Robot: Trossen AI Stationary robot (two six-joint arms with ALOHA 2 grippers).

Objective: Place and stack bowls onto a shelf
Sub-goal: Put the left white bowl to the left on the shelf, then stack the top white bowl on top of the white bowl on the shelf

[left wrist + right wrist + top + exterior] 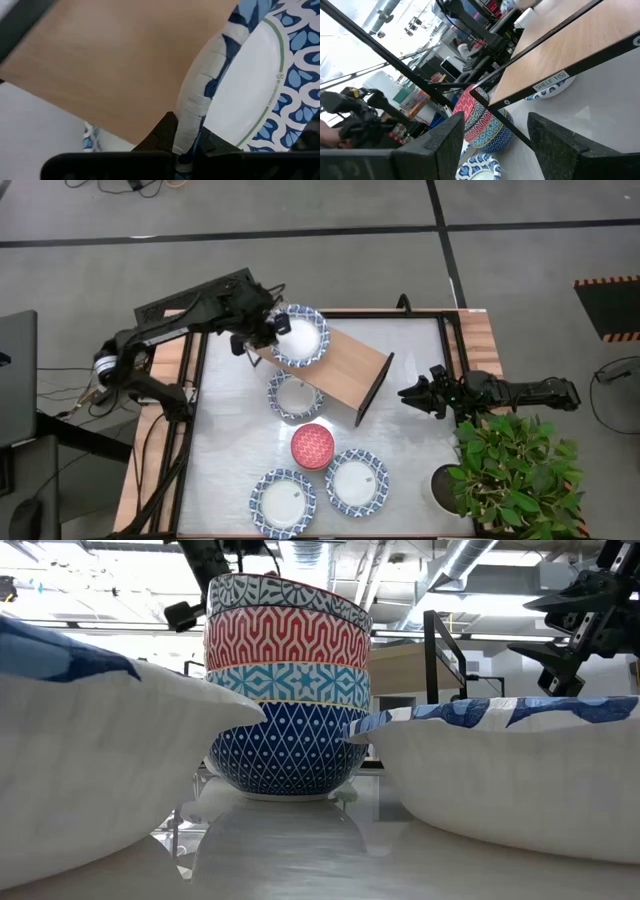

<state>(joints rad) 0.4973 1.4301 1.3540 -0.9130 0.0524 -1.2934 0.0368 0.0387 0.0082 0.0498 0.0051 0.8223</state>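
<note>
The shelf (350, 365), a light-wood board on black legs, stands slantwise at the table's far middle. My left gripper (277, 330) is shut on a white bowl with a blue patterned rim (301, 335) over the shelf's left end. Whether its base rests on the board, I cannot tell. A second white bowl (293, 395) sits on the table, partly under the shelf. A stack of patterned bowls (312, 445) and two more white bowls (283, 500) (357, 480) sit nearer. My right gripper (405, 393) is open and empty, right of the shelf's right end. My left gripper pinches the white bowl's rim (192, 117) between its two fingers, one finger inside the bowl and one outside. The fingers come from the table's left side. The bowl sits tilted in the hold over the wood board (115, 65).
A potted green plant (510, 470) stands at the table's near right corner. The table's black frame (195, 410) runs along its edges. In the low view the stack of patterned bowls (285, 690) stands between two white bowls (90, 760) (520, 770). Bare tabletop lies right of the shelf.
</note>
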